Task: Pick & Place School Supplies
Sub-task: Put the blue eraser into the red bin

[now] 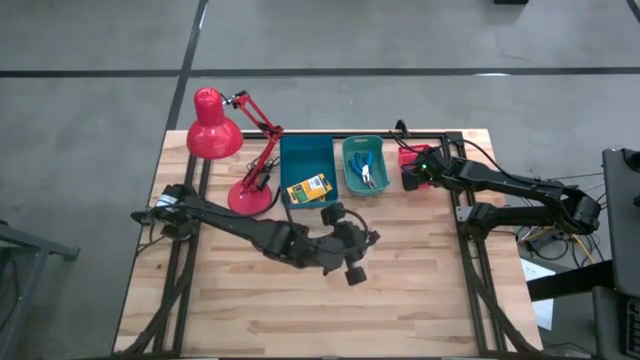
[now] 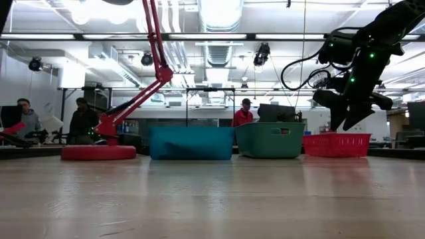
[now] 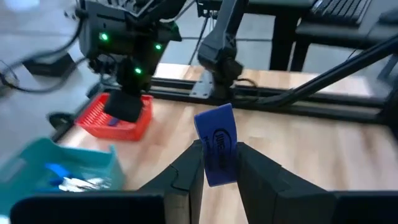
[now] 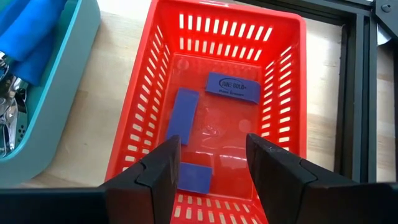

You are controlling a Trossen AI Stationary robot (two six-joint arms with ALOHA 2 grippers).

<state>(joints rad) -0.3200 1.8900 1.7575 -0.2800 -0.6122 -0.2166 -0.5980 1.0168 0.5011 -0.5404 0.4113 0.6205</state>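
Red desk lamp (image 1: 225, 140) was seen at the table's far left, base beside the blue bin (image 1: 307, 170). One yellow-and-green crayon box (image 1: 308, 189) was lying in that blue bin. Left gripper (image 3: 217, 163) was held above the middle of the table (image 1: 300, 310), just in front of the bins, jaws narrowly closed on a purple eraser (image 3: 217, 146) kept upright between the fingers. The teal bin (image 1: 364, 165) was next along, with the blue-handled metal tools (image 1: 366, 170) inside. The red basket (image 4: 211, 112) was placed at the far right of the row. Three purple erasers were lying flat on its floor: one (image 4: 232, 86) by the far wall, one (image 4: 183, 114) mid-floor, one (image 4: 194, 177) near the front. Right gripper (image 4: 208, 163) was hung directly over the basket, jaws partly open, nothing held.
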